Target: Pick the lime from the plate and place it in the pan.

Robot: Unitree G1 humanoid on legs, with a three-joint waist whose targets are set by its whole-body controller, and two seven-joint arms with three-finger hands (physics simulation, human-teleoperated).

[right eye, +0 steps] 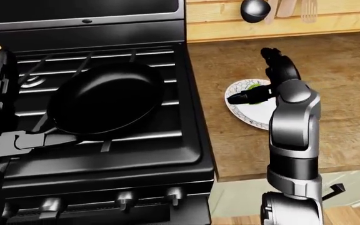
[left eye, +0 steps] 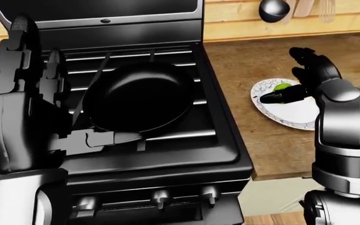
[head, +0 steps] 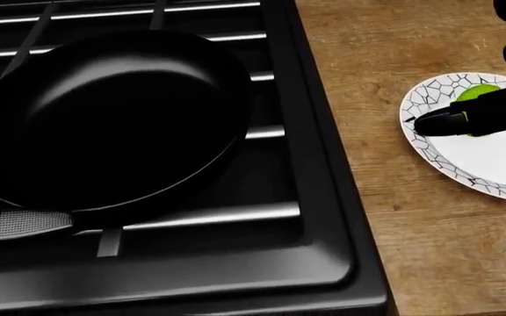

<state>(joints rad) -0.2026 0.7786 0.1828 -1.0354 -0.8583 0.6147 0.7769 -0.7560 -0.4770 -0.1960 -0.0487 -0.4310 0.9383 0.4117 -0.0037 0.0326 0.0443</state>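
A green lime [head: 475,92] lies on a white plate with a black crackle rim [head: 422,105], on the wooden counter right of the stove. My right hand [left eye: 287,79] stands open about the lime. Its thumb [head: 468,118] lies across the lime's near side, and the other fingers [left eye: 306,61] rise on its far side. The thumb hides most of the lime. The empty black pan [head: 112,112] sits on the stove grates, with its handle [head: 24,224] pointing to the lower left. At the left of the left-eye view my left hand [left eye: 33,65] is raised and open, holding nothing.
The black stove [left eye: 167,154] has a raised edge between the pan and the wooden counter [head: 385,59]. Three knobs [left eye: 160,197] line its lower face. A ladle [left eye: 274,9] and wooden utensils hang on the wall above the plate.
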